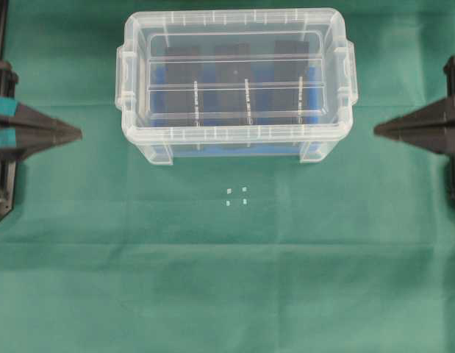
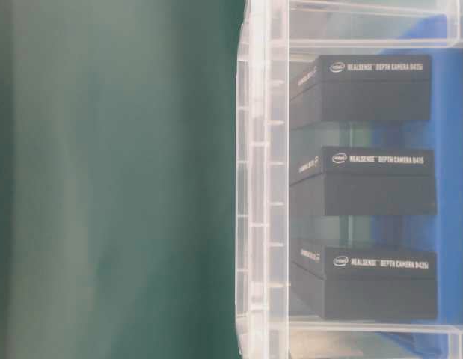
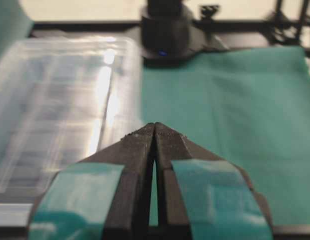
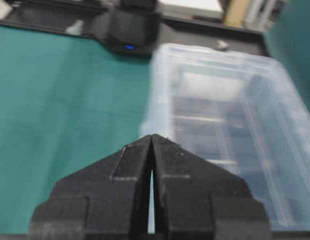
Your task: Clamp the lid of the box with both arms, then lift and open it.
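The left gripper (image 1: 79, 133), at the left edge of the overhead frame, is matte black, tapers to a sharp point and carries two bands of teal tape across its fingers (image 3: 137, 150). The right gripper (image 1: 376, 130), at the right edge, has the same black wedge shape without tape.

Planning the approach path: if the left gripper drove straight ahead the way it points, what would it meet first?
Likely the box. The left gripper is shut and points right across bare green cloth toward the box's near end wall. Its height against the lid is unclear.
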